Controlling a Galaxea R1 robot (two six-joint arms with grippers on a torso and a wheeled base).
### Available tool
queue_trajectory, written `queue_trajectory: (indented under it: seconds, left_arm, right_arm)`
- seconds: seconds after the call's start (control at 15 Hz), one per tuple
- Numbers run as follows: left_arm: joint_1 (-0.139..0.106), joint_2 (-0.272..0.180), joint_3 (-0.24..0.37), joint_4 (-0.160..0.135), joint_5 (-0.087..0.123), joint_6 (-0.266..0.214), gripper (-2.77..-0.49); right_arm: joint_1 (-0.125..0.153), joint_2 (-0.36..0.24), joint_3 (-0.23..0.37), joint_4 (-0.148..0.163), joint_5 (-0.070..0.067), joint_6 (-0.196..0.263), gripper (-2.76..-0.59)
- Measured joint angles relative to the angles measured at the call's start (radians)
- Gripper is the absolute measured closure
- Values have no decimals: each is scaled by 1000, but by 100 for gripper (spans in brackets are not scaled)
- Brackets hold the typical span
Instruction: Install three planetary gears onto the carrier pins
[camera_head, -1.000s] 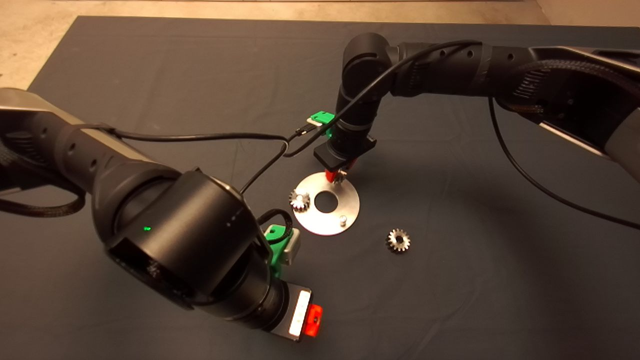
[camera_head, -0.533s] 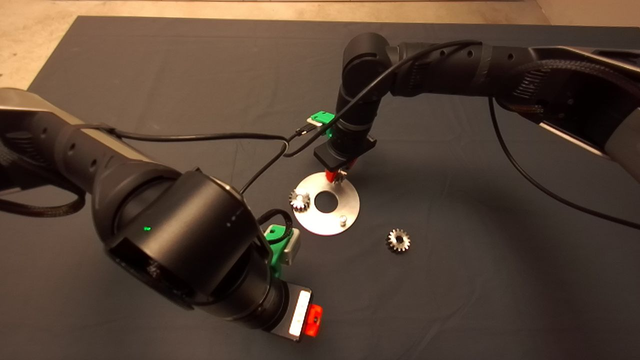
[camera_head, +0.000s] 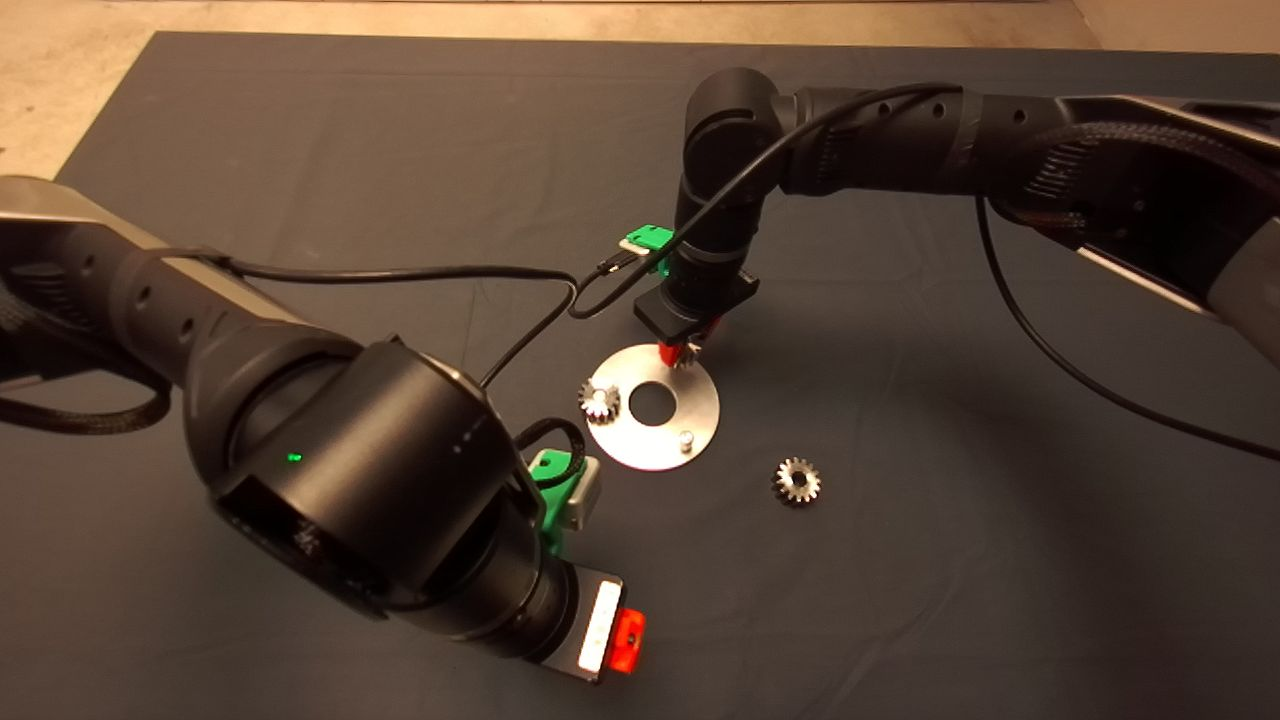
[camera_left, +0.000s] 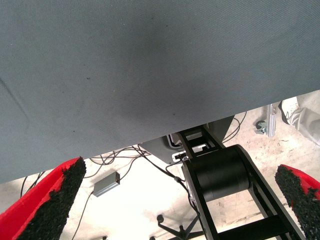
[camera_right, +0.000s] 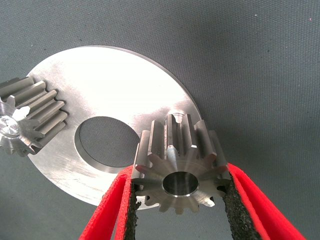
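While the right gripper (camera_right: 177, 200) clamps the second gear (camera_right: 177, 167), it needs lowering onto the pin (camera_right: 177, 117); left gripper (camera_left: 175, 200) idles open.

Warm, dim head view with soft arm shadows on the mat (camera_head: 400, 150); wrist views brighter, sharp.

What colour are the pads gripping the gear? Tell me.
Black pads on red fingers, gripping the gear; the right wrist view shows it best.
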Motion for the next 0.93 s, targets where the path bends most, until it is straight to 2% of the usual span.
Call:
queue_trajectory:
  seconds: [0.8,0.93]
  left_arm:
    - [0,0,0,0,0,0,-275]
    - [0,0,0,0,0,0,-275]
  right_arm:
    - [0,1,1,-1,-1,-2,-105]
    - [0,2,1,-1,-3,-33,-105]
